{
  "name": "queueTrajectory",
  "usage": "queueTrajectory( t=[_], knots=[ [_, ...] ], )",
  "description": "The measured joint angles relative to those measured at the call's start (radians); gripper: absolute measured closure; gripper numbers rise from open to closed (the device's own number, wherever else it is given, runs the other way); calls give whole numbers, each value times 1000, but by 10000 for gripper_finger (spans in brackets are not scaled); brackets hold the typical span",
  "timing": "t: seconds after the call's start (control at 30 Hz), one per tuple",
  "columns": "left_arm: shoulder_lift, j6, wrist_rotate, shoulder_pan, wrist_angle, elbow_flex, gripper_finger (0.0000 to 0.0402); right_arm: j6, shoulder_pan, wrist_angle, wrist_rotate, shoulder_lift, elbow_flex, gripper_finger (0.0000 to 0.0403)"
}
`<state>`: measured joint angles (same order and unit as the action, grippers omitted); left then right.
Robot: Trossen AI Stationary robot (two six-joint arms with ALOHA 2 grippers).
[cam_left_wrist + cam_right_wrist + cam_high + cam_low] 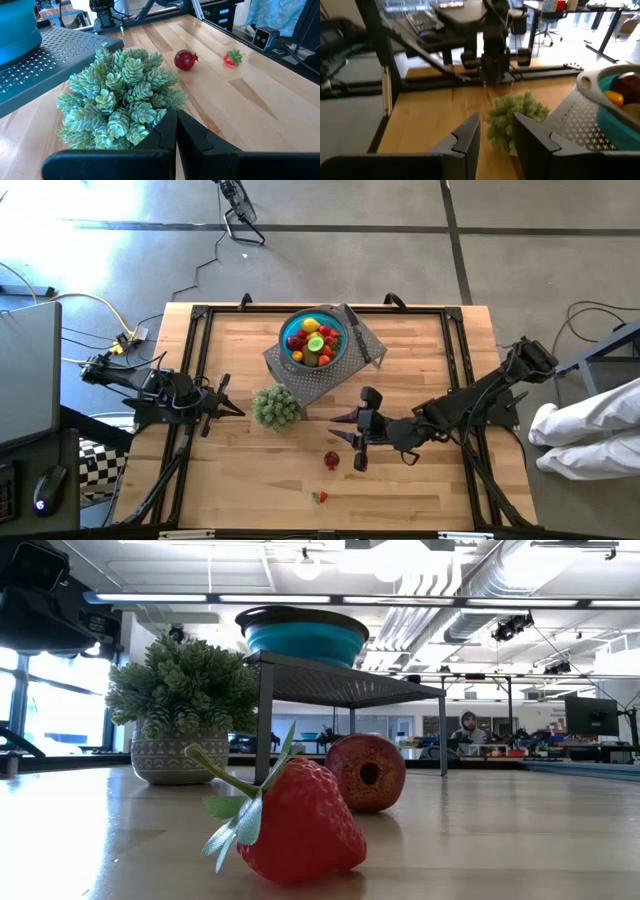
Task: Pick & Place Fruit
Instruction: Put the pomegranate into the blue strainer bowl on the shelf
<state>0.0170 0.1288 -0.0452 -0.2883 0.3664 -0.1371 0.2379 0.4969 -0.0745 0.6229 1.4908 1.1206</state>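
right tool [345,442] part open, holding nothing, hovering by the round dark-red fruit [331,459] mid-bench | small red strawberry [320,497] near the front edge | left tool [232,408] shut, parked at the left edge | fruit looks light, hard, roll-prone, so pinch across its middle

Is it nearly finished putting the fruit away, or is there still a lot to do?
Mostly done, it seems: the blue bowl on the grey perforated stand already holds a heap of small red, yellow and green fruit pieces. In hand: nothing; the right gripper hovers empty, jaws apart, near the dark red round fruit. Left: that fruit and the red strawberry, both on the wooden table. The left gripper waits shut beside the potted green plant.
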Motion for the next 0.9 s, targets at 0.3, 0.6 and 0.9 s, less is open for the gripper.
queueTrajectory(
  t=[0.3,0.6,0.9],
  knots=[
    [0,0,0,0,1,0,400,4,-26,269,-72,95,175,298],
    [0,0,0,0,2,0,400,8,-74,647,-258,292,379,298],
    [0,0,0,0,2,0,400,-47,-85,725,-444,402,399,298]
  ],
)
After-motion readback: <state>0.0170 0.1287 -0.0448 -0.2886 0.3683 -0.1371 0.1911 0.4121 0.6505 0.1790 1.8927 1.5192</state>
